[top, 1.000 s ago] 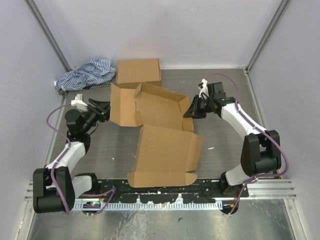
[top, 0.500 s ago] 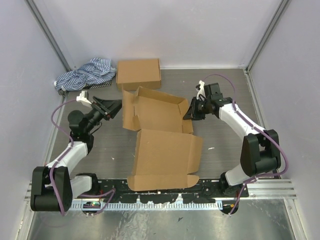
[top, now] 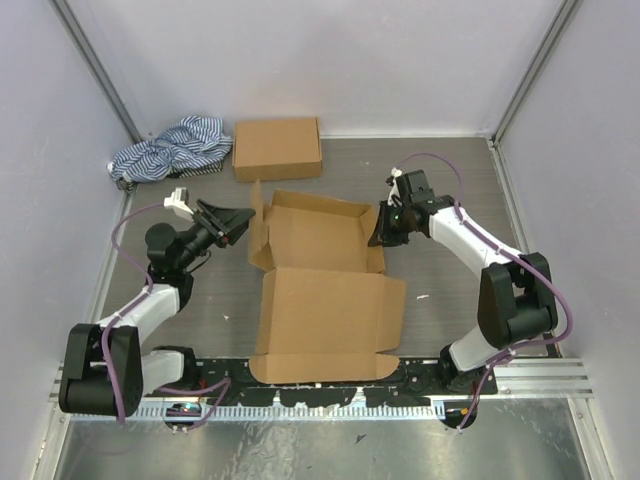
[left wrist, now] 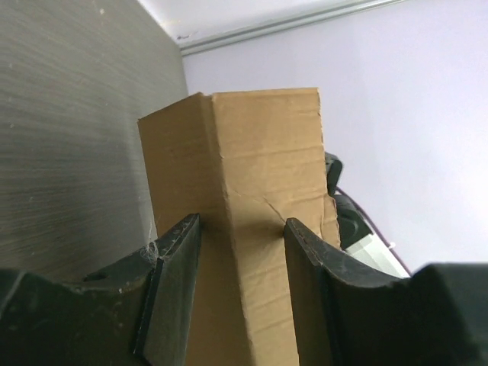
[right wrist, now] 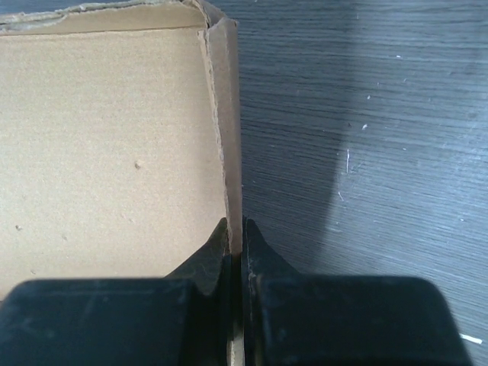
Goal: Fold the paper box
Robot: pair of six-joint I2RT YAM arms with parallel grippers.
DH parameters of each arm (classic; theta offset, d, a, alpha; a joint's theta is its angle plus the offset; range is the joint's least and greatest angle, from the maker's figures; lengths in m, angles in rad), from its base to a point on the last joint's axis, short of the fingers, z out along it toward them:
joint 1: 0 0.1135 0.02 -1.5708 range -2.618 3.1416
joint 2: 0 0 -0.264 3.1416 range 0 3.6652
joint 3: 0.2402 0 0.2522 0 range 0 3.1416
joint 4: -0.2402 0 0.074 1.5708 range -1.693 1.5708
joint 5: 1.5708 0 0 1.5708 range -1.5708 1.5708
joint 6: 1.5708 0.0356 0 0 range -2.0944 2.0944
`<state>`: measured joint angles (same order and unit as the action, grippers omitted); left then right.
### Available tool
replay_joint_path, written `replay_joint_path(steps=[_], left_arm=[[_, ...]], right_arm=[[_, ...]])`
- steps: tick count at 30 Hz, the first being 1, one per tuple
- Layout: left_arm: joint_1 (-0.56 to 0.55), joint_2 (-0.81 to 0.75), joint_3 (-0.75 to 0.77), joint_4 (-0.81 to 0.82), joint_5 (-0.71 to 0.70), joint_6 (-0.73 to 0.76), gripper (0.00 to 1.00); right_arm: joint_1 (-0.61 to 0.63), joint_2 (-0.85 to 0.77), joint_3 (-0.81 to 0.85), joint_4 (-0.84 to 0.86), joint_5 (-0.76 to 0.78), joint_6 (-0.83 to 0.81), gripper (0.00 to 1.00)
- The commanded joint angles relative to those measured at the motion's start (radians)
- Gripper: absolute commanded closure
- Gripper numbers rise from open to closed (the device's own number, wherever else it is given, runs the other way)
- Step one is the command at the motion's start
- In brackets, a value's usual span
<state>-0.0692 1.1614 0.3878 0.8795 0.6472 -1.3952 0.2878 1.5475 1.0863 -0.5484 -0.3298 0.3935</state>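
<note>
The brown paper box [top: 325,265] lies open in the middle of the table, its lid flap [top: 330,315] spread toward the near edge. Its left wall [top: 257,230] stands upright. My left gripper [top: 240,217] is open, its jaws on either side of that wall's folded edge [left wrist: 236,229] without pressing it. My right gripper [top: 381,228] is shut on the box's right wall [right wrist: 229,137], which stands upright between the fingertips [right wrist: 235,236].
A second, closed brown box [top: 277,147] sits at the back. A striped blue-and-white cloth [top: 168,148] lies at the back left. Grey walls close in the table on three sides.
The left wall of the box has swung up from leaning outward to upright, pushed by my left gripper moving right. The right gripper has held its wall and shifted slightly down.
</note>
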Motion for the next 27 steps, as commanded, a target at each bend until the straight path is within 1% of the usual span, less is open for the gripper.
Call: replay_joint_path(steps=[1,4,9,12,16,18,22,27], left_arm=[[-0.030,0.045,0.028,-0.047,0.026,0.085,0.46],[-0.050,0.066,0.045,-0.119,0.036,0.141,0.46],[-0.073,0.080,0.069,-0.292,0.033,0.255,0.48],[-0.096,0.068,0.105,-0.467,0.004,0.365,0.50],[-0.135,0.047,0.182,-0.757,-0.085,0.555,0.50],[-0.156,0.047,0.207,-0.854,-0.124,0.611,0.51],[-0.189,0.070,0.239,-0.974,-0.165,0.678,0.52],[-0.247,0.101,0.281,-1.085,-0.269,0.748,0.53]], right_arm=[[0.025,-0.002,0.052,-0.009,0.061,-0.004,0.99],[0.039,0.003,0.053,-0.014,0.088,-0.002,0.99],[0.075,0.013,0.063,-0.033,0.162,-0.002,0.99],[0.101,0.028,0.074,-0.048,0.218,-0.001,0.99],[0.135,0.052,0.082,-0.074,0.319,0.005,0.99],[0.154,0.067,0.083,-0.080,0.345,0.006,0.99],[0.189,0.091,0.081,-0.085,0.397,0.018,0.99],[0.227,0.131,0.105,-0.114,0.478,0.036,0.99]])
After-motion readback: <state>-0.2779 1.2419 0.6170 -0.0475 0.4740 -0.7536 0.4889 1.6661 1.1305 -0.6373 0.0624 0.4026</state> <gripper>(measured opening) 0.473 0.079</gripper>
